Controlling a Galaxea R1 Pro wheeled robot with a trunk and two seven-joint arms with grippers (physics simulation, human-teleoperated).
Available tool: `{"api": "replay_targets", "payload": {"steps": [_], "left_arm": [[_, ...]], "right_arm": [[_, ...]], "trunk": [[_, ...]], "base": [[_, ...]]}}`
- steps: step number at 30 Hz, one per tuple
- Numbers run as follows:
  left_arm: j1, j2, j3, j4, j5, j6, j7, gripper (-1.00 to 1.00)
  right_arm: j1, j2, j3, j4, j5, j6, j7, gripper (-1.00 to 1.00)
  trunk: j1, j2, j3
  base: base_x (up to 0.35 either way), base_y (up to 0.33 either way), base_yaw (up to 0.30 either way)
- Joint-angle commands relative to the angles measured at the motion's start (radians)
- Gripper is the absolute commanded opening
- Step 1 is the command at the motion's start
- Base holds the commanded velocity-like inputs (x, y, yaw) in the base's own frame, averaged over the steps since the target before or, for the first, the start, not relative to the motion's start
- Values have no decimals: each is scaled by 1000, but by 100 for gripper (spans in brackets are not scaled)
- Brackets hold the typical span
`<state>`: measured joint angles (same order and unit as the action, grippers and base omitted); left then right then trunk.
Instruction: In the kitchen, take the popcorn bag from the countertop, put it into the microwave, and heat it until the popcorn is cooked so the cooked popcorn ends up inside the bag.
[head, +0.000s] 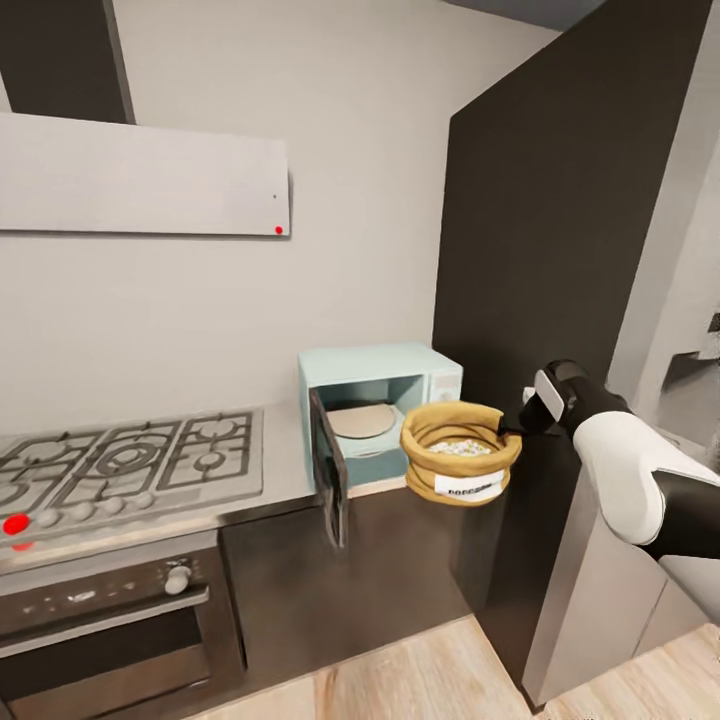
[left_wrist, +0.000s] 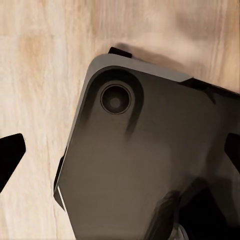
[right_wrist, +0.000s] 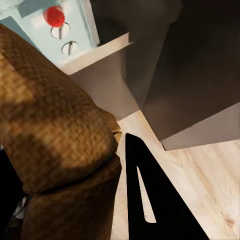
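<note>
right now, from the head view, i have the popcorn bag hanging off my right gripper, which is pinched onto its rolled rim on the side away from the microwave; the bag is in the air just in front of the microwave's opening, past the edge of the countertop, with the popcorn showing as pale bits inside; the microwave door hangs wide open and the round plate inside is bare; the gas hob sits to the left with the oven beneath it; in the left wrist view i see the wood floor and a dark grey part of my own base; two dark fingertips poke in, one at each side edge, and that hand is wide apart; in the right wrist view a dark finger presses beside the brown bag wall, with the microwave's red light and white knobs beyond; so the pickup looks done, while placing the bag inside, shutting the door and heating all remain.
</note>
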<state>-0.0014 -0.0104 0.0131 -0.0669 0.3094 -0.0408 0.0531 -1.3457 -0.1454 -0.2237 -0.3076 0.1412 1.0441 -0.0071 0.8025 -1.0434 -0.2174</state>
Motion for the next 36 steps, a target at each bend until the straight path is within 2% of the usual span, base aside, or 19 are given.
{"api": "replay_targets", "payload": {"steps": [1, 17, 24, 36], "left_arm": [[0, 0, 1, -1, 4, -2, 2, 100], [0, 0, 1, -1, 2, -2, 2, 100], [0, 0, 1, -1, 3, -2, 2, 100], [0, 0, 1, -1, 4, -2, 2, 100]], "right_arm": [[-1, 1, -9, -1, 6, 3, -1, -100], [-1, 0, -10, -7, 8, 3, -1, -100], [-1, 1, -10, -7, 8, 3, -4, -100], [-1, -1, -9, -8, 8, 3, -4, -100]], "trunk": [[0, -1, -1], [0, -1, -1], [0, -1, -1], [0, -1, -1]], "base": [[122, 293, -104], [113, 250, -7], [17, 23, -12], [0, 0, -180]]}}
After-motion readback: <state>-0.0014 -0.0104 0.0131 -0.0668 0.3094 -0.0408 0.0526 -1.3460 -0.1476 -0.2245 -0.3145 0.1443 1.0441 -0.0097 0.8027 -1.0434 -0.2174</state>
